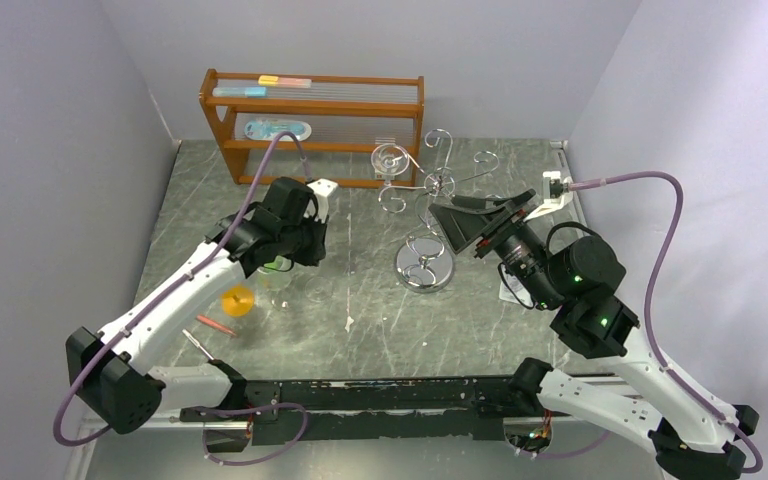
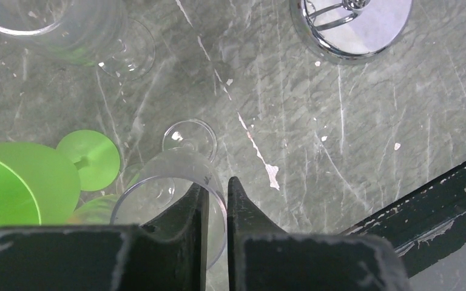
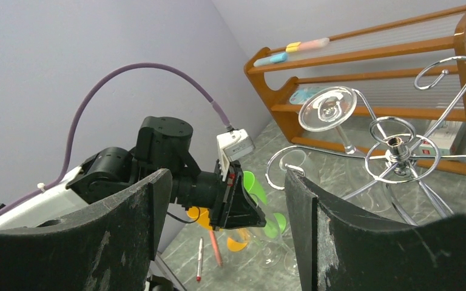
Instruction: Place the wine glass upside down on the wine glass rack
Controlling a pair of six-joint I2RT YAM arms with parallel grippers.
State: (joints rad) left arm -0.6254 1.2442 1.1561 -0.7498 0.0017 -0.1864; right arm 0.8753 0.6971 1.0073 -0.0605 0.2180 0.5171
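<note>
The chrome wine glass rack (image 1: 424, 268) stands mid-table; its mirrored base shows in the left wrist view (image 2: 334, 51) and its curled arms in the right wrist view (image 3: 397, 148). One clear glass (image 1: 392, 160) hangs upside down on a far arm. My left gripper (image 2: 218, 185) is shut on the rim of a clear wine glass (image 2: 170, 176) standing upright on the table, one finger inside the bowl and one outside. It is left of the rack (image 1: 295, 255). My right gripper (image 1: 450, 228) is open and empty, beside the rack's right side, pointing left (image 3: 227, 176).
A green glass (image 2: 18, 182), another clear glass (image 2: 67, 24) and an orange glass (image 1: 237, 300) crowd round the held glass. Two pens (image 1: 215, 325) lie at the near left. A brown wooden shelf (image 1: 310, 125) stands at the back. Walls close in left and right.
</note>
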